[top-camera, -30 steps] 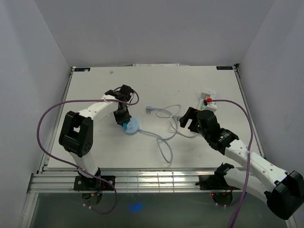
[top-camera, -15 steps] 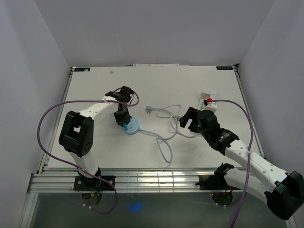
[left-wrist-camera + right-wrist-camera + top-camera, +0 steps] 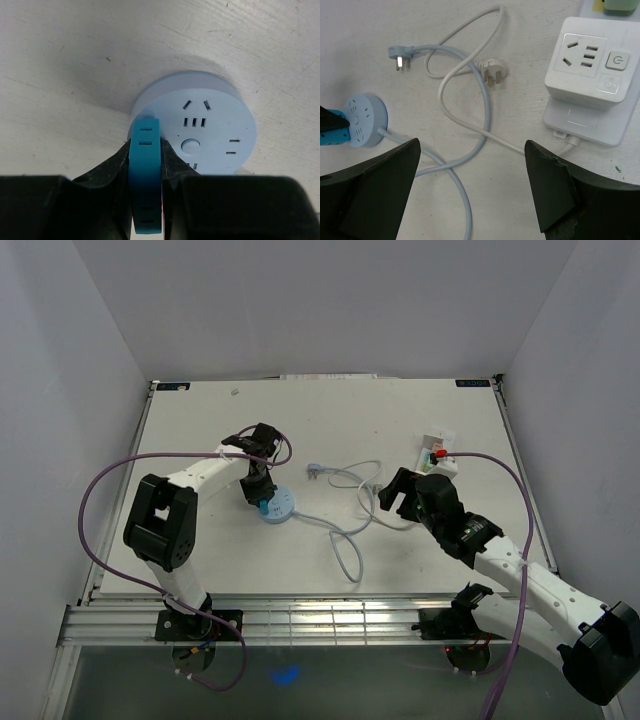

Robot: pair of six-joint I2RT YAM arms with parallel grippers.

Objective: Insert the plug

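Note:
My left gripper (image 3: 145, 146) is shut on a narrow teal block with small slots (image 3: 145, 170), held upright at the left rim of the round light-blue socket (image 3: 200, 130). That socket (image 3: 278, 506) lies on the table left of centre, and its cord runs right to a light-blue plug (image 3: 397, 52) lying loose with its pins bare. A white plug (image 3: 492, 70) lies beside it, tied by a white cord to the white power strip (image 3: 590, 65). My right gripper (image 3: 471, 165) hangs open above the crossed cords, with nothing between its fingers.
The light-blue and white cords (image 3: 345, 530) loop and cross in the table's middle. The white power strip (image 3: 437, 453) with a white switch sits at the right. A green object (image 3: 620, 5) shows past the strip. Grey walls close in the table on three sides.

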